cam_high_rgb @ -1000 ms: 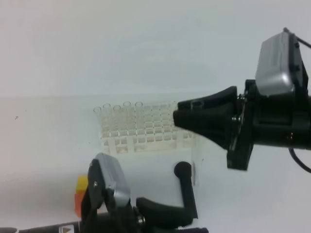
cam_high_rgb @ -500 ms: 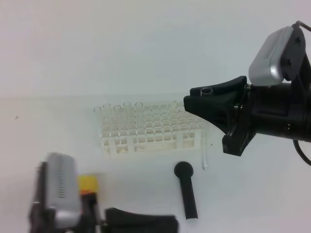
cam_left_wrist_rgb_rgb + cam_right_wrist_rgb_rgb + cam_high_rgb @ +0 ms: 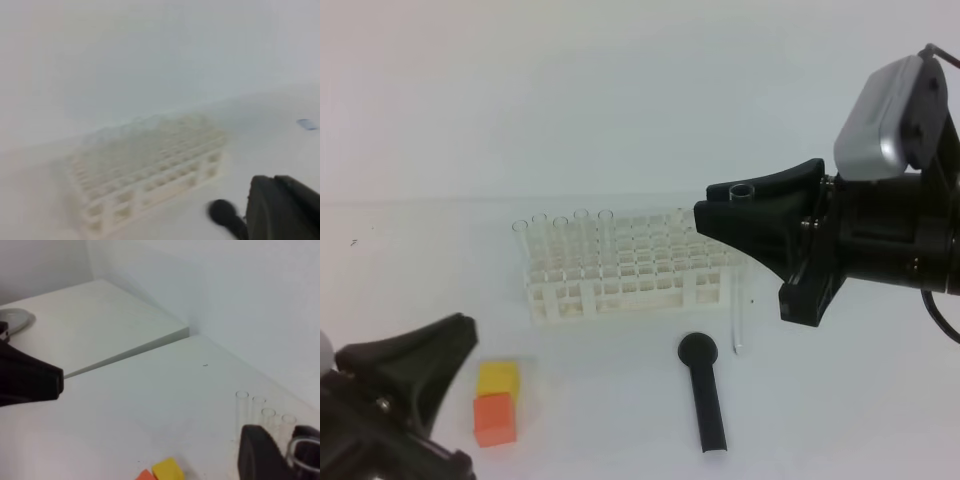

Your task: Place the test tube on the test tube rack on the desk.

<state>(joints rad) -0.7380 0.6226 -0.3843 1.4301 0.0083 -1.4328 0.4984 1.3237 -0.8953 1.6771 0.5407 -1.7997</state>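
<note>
One test tube (image 3: 739, 262) in right claw (image 3: 738, 222), five in rack (image 3: 625, 278).

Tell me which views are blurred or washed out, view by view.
Left wrist: heavily blurred, test tube rack a pale smear. Exterior high: fairly sharp, but bright white desk makes clear tubes faint. Right wrist: sharp on the desk, near right gripper soft.

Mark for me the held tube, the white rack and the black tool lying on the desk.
Clear glass test tube (image 3: 737, 325), exterior high view, lower shaft below the right pincer.
White plastic grid rack (image 3: 620, 285), exterior high view, front face.
Black round-headed tool (image 3: 706, 395), exterior high view, mid handle.
</note>
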